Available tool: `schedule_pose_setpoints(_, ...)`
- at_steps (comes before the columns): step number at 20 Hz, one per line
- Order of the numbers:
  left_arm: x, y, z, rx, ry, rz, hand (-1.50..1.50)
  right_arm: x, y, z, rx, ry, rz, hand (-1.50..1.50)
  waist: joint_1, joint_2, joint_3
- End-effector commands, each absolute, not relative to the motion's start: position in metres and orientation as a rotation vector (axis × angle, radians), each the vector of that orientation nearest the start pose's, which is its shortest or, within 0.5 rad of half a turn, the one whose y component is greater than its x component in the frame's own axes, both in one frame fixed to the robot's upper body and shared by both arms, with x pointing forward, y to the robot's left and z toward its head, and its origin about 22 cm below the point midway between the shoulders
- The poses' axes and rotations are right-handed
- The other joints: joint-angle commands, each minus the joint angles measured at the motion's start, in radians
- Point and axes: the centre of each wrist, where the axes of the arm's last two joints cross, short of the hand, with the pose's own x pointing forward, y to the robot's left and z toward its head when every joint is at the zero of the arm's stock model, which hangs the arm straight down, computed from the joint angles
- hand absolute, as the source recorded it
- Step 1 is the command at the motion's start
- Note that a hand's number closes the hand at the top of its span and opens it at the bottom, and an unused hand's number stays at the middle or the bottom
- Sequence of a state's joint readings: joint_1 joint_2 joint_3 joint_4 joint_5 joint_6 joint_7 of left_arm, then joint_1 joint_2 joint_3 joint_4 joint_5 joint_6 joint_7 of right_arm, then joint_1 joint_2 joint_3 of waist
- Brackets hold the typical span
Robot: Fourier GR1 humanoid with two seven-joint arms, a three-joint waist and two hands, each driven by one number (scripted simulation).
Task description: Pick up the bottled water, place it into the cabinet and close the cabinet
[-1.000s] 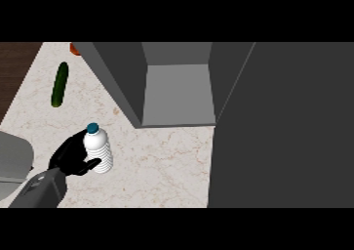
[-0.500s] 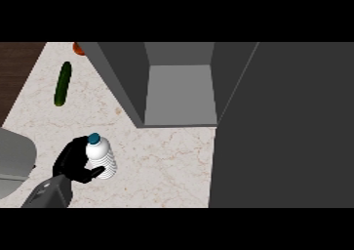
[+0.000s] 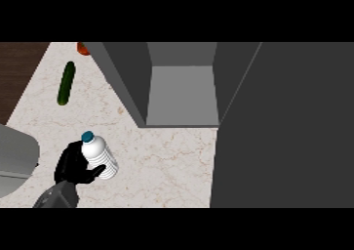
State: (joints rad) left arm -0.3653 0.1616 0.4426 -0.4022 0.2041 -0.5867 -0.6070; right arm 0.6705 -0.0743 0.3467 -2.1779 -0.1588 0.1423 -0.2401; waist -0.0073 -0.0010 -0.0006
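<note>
The bottled water, white with a blue cap, leans slightly with its cap pointing away from me, at the lower left of the head view. My left hand is curled round its left side and base, thumb across the front. The grey cabinet stands open behind it and to the right, and its inside shows nothing. The bottle is outside the cabinet, a good way in front of the opening. My right hand does not show.
A green cucumber lies on the marble counter at the far left, with a red-orange object behind it. A light grey object fills the left edge. A wide dark grey panel covers the right side.
My left hand and the bottle have shifted toward the counter's near edge and slightly left. The bottle stays in the hand.
</note>
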Motion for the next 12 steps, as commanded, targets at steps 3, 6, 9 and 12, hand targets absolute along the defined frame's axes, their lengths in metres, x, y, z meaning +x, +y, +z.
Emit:
schedule_pose_setpoints(3,0.252,0.314,-0.144,-0.525,-1.529,0.424,1.50,0.100,-0.217,0.053,0.352,-1.808,-0.054,-1.50,0.004,0.001,0.000)
schedule_pose_setpoints(6,0.259,0.297,-0.131,-0.553,-1.542,0.388,1.50,0.098,-0.213,0.038,0.348,-1.795,-0.037,-1.50,0.013,-0.005,0.002)
schedule_pose_setpoints(9,0.258,0.280,-0.123,-0.522,-1.518,0.352,1.50,0.087,-0.212,0.057,0.330,-1.797,-0.044,-1.50,0.008,-0.004,0.002)
schedule_pose_setpoints(12,0.264,0.266,-0.103,-0.556,-1.543,0.331,1.50,0.095,-0.207,0.061,0.366,-1.805,-0.061,-1.50,0.011,-0.004,0.002)
